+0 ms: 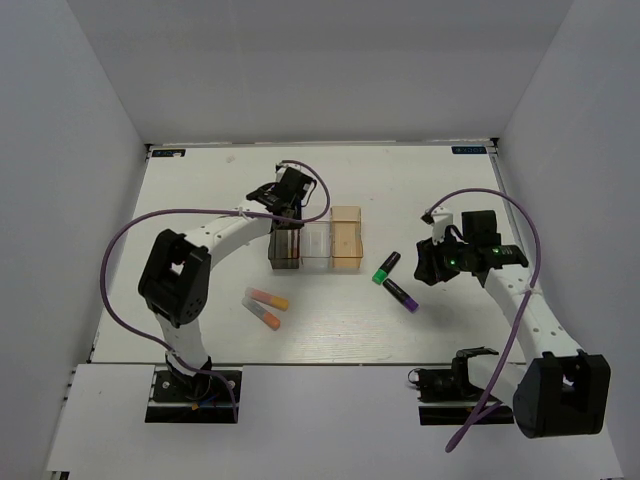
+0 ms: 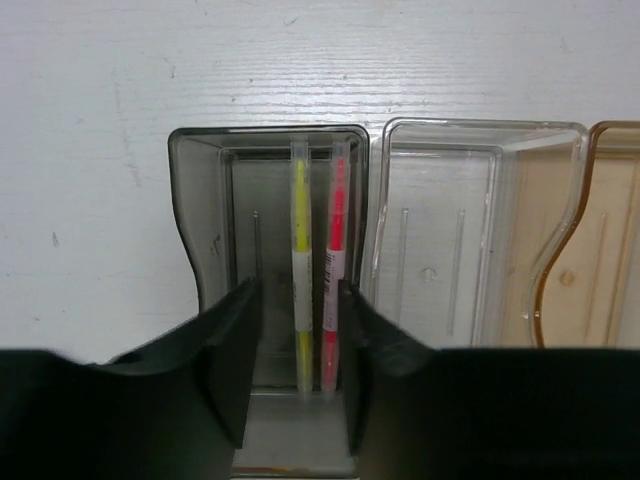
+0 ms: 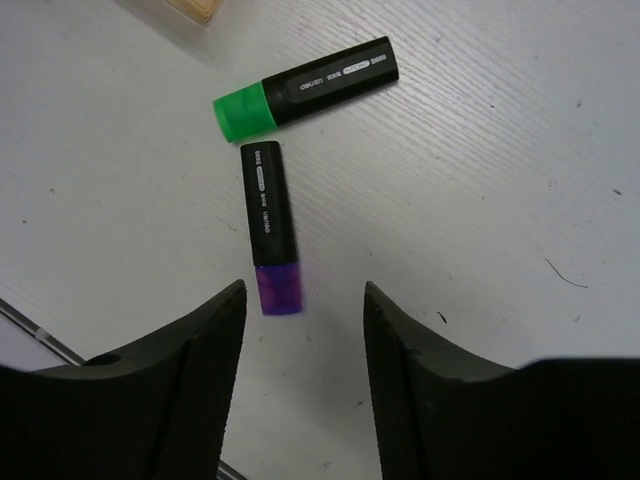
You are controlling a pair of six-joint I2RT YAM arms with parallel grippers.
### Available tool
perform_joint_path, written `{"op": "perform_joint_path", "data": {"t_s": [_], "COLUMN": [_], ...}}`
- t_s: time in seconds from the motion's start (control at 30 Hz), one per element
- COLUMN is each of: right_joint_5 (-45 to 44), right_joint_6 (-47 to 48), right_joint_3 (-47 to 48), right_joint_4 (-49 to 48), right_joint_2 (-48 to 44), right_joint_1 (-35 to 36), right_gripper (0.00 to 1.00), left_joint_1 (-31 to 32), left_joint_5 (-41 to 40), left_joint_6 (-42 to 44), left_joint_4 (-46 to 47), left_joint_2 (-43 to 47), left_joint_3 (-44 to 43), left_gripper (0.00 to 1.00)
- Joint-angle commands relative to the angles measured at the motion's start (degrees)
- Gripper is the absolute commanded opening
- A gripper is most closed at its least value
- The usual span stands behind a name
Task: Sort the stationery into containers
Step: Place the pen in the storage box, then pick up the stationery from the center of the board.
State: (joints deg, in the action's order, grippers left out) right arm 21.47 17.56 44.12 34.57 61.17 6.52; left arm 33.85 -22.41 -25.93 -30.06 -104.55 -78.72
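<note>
My left gripper [image 1: 289, 214] is closing over the smoky dark grey bin [image 1: 284, 248]. In the left wrist view its jaws [image 2: 300, 292] stand apart, with a thin yellow pen [image 2: 300, 250] and a thin pink pen [image 2: 336, 250] lying in that bin [image 2: 200, 200] between them. The clear bin [image 1: 316, 246] and pale orange bin [image 1: 346, 240] hold nothing I can see. My right gripper [image 1: 427, 268] is open and empty above the table, just right of the green-and-black highlighter [image 1: 386, 267] and purple-and-black highlighter [image 1: 400, 294]. Both show in the right wrist view, green [image 3: 305, 88] and purple [image 3: 270, 228], ahead of the gripper [image 3: 305, 300].
Two stubby pink-orange highlighters [image 1: 268, 297] [image 1: 262, 316] lie on the white table in front of the bins, left of centre. White walls enclose the table on three sides. Purple cables loop over both arms.
</note>
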Motion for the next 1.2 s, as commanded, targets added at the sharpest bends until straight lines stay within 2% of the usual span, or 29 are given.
{"op": "perform_joint_path", "data": {"t_s": [0.0,0.03,0.07,0.13,0.17,0.2,0.23,0.27,0.3,0.33,0.37,0.43,0.47,0.53,0.6,0.77,0.93,1.17], "right_joint_5": [3.9,4.4,6.0,7.4,7.4,7.3,6.4,6.1,6.2,6.1,5.9,3.0,2.0,-1.4,-4.6,-12.7,-14.6,-15.1], "right_joint_6": [4.0,4.9,8.2,10.0,11.0,12.9,13.3,14.2,14.3,14.3,14.3,13.8,13.6,12.0,10.4,7.8,7.5,7.8], "right_joint_3": [2.0,2.5,3.2,4.5,4.7,4.5,4.2,3.6,3.3,3.1,3.3,3.3,3.2,2.7,2.1,1.3,1.4,1.5], "right_joint_4": [1.7,2.5,4.4,7.4,7.8,7.7,7.3,6.5,5.7,5.6,5.6,4.0,3.6,-0.1,-1.6,-7.6,-7.4,-4.4], "right_joint_2": [1.5,2.5,3.3,5.4,6.1,6.3,7.8,8.3,9.7,10.4,12.0,14.4,16.3,17.5,18.8,21.9,25.0,28.2], "right_joint_1": [0.2,0.4,0.8,1.5,2.0,2.3,2.7,3.5,3.9,5.4,7.1,9.7,11.2,13.2,15.2,18.3,19.2,19.5], "right_gripper": [0.52,0.50,0.50,0.52,0.55,0.58,0.60,0.65,0.69,0.73,0.77,0.81,0.81,0.81,0.74,0.66,0.62,0.41], "left_joint_1": [0.1,0.3,0.5,1.6,1.7,2.0,2.0,2.0,2.0,1.9,2.1,1.7,1.7,1.4,1.5,1.0,0.0,-0.1], "left_joint_5": [0.4,0.6,0.8,0.4,0.4,0.5,1.5,1.9,3.1,4.3,4.8,6.0,6.4,6.3,6.2,5.7,6.0,6.6], "left_joint_6": [-1.2,-3.0,-3.4,-6.7,-7.5,-10.1,-11.4,-14.5,-15.2,-15.5,-16.3,-17.1,-17.3,-17.6,-17.7,-17.4,-17.0,-19.2], "left_joint_4": [-2.7,-3.2,-3.6,-6.0,-6.8,-9.4,-10.4,-11.0,-12.3,-12.6,-13.7,-15.4,-15.4,-16.3,-17.0,-18.0,-18.0,-15.9], "left_joint_2": [7.6,9.1,14.6,20.5,25.1,27.4,29.6,36.2,38.2,40.1,45.3,48.3,52.2,54.2,57.3,61.7,62.5,62.9], "left_joint_3": [-0.8,0.0,2.3,6.4,10.0,11.9,18.2,20.5,22.6,28.4,30.3,36.0,37.4,40.3,42.9,45.8,47.2,50.3], "left_gripper": [0.36,0.27,0.13,0.10,0.13,0.24,0.37,0.47,0.63,0.71,0.73,0.75,0.75,0.75,0.75,0.75,0.75,0.74]}}
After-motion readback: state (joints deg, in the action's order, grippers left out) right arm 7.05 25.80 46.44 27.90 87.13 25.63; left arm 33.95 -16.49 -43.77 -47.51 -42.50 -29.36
